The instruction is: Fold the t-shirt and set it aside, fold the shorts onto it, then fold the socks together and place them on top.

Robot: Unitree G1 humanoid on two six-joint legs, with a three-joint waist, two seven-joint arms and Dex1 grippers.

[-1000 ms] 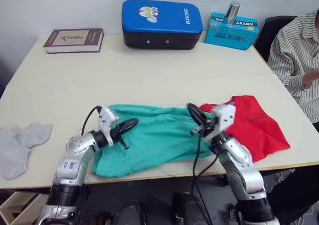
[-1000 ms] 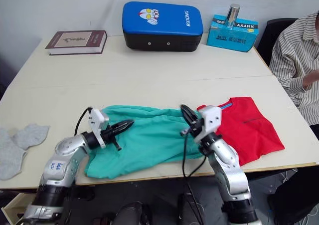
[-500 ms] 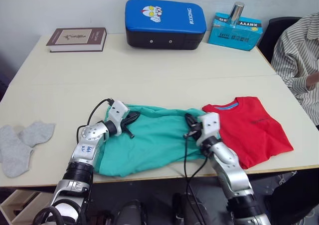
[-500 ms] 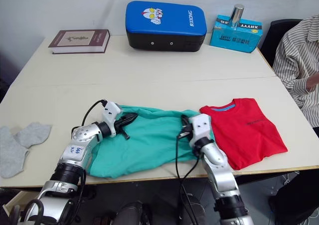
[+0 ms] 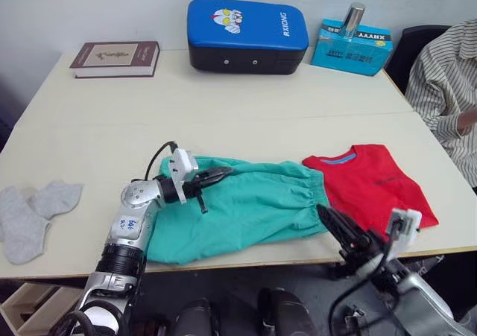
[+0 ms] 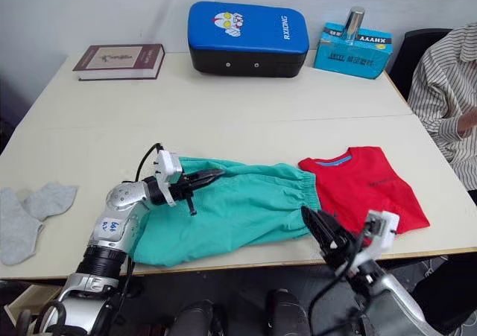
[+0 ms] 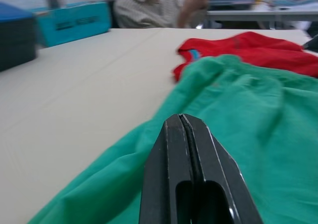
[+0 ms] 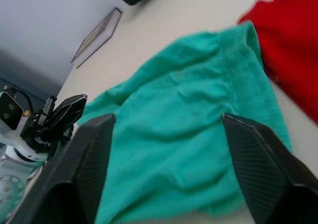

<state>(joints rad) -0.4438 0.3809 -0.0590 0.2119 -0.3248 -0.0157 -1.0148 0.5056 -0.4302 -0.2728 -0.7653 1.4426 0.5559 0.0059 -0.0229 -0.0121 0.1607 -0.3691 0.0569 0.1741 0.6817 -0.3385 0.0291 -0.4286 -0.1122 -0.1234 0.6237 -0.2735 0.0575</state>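
On my far left the socks (image 5: 30, 215) lie loose near the table's (image 5: 223, 105) front edge, untouched. My left gripper (image 6: 203, 178) hovers over the back left part of the shorts (image 5: 246, 209), fingers pressed together; I can't tell from here whether any cloth is pinched between them. The shorts lie spread flat, waistband just touching the folded t-shirt (image 5: 376, 191) on the right. My right gripper (image 6: 328, 235) hangs off the front edge, jaws wide apart, holding nothing. I judge the shorts fold comes next: I'd bring the right gripper onto the near waistband corner, grip both ends evenly, and fold without dragging the t-shirt
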